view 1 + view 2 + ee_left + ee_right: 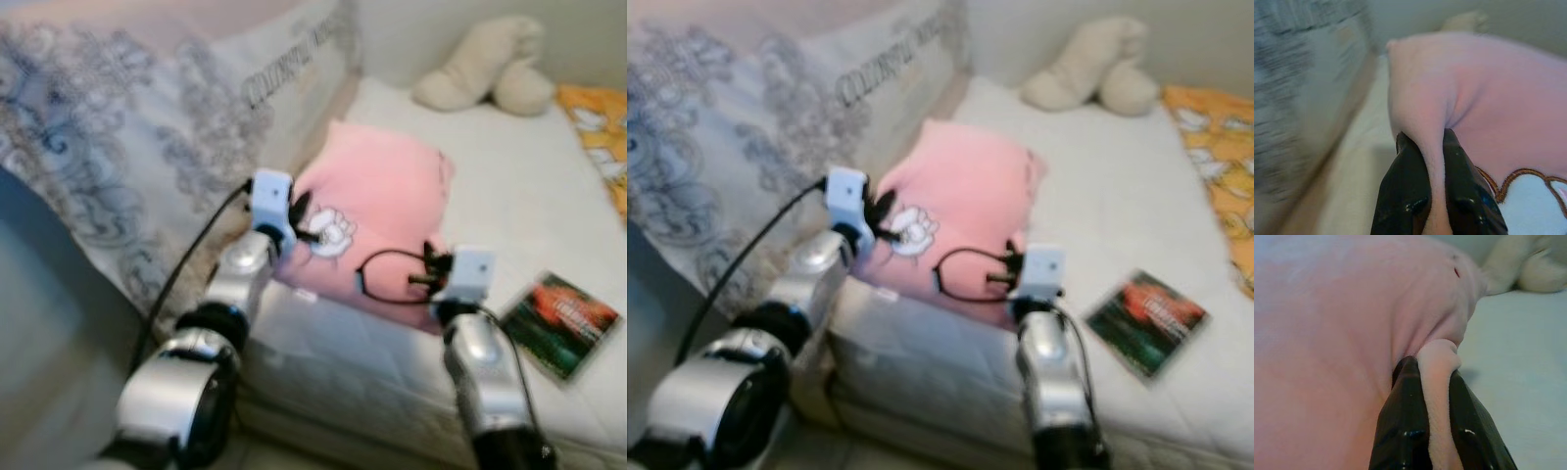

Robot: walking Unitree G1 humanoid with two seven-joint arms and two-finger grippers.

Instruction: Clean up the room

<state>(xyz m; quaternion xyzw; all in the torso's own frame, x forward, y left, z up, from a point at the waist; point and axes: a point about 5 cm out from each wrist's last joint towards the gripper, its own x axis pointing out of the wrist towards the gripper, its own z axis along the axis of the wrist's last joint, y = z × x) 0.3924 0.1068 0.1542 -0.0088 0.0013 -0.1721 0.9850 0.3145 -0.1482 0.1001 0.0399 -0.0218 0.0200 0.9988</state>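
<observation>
White mattress (pixel 509 186) of a bed stretches ahead, with a large grey-patterned pillow (pixel 127 127) leaning along its left side. On the mattress near its front edge sits a soft pink plush cushion (pixel 382 211) with a white embroidered figure on its face.

Both arms reach to that cushion. The left gripper (pixel 1435 191) is at the cushion's left edge, its two black fingers (pixel 1405 196) pressed together on a fold of the pink fabric, just beside the white embroidered patch. The right gripper (pixel 1437 426) is at the cushion's lower right corner, its fingers (pixel 1400 426) likewise pinching a ridge of pink fabric between them.

Beyond the cushion, at the far end of the mattress, lies a cream stuffed toy (pixel 485 69). To the cushion's right, a flat red-and-green book (pixel 560 323) rests on the mattress, well apart from it, and farther right an orange printed cloth (pixel 598 137) covers the mattress edge.
</observation>
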